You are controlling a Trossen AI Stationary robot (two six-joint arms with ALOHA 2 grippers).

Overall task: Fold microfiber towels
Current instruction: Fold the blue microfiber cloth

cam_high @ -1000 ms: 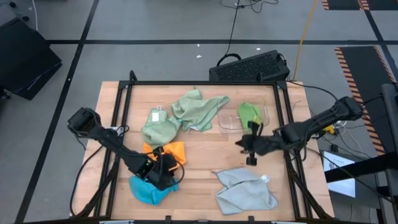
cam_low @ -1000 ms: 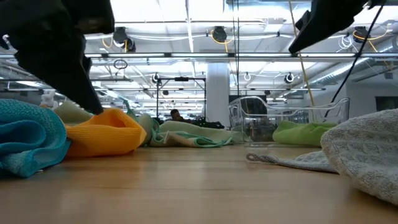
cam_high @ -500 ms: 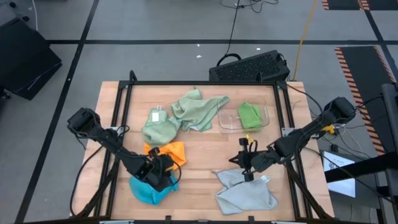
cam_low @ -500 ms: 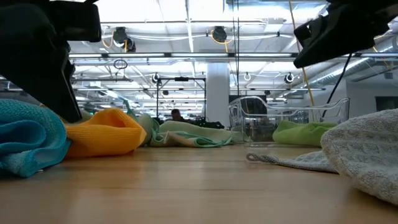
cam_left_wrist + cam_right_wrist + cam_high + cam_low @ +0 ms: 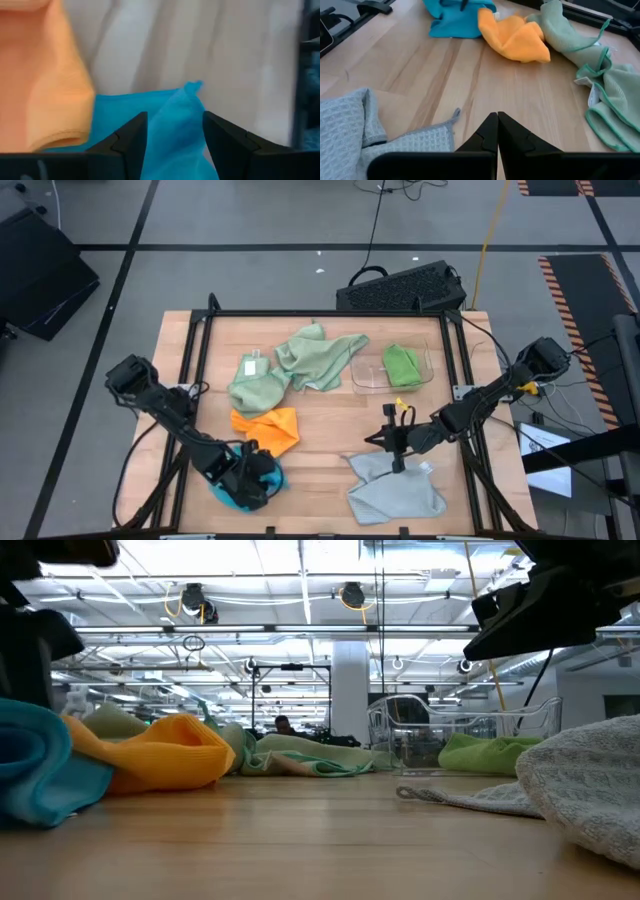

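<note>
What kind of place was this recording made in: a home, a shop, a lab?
Most likely a robotics lab or open industrial workspace. The low view shows a high ceiling with exposed pipes and strip lights behind the wooden table, and the high view shows hazard-striped floor tape and loose cables around it.

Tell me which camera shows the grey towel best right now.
The high view: the whole grey towel shows, crumpled beside the right gripper. The right wrist view catches one corner, the low view a large part side-on; the left wrist view misses it.
</note>
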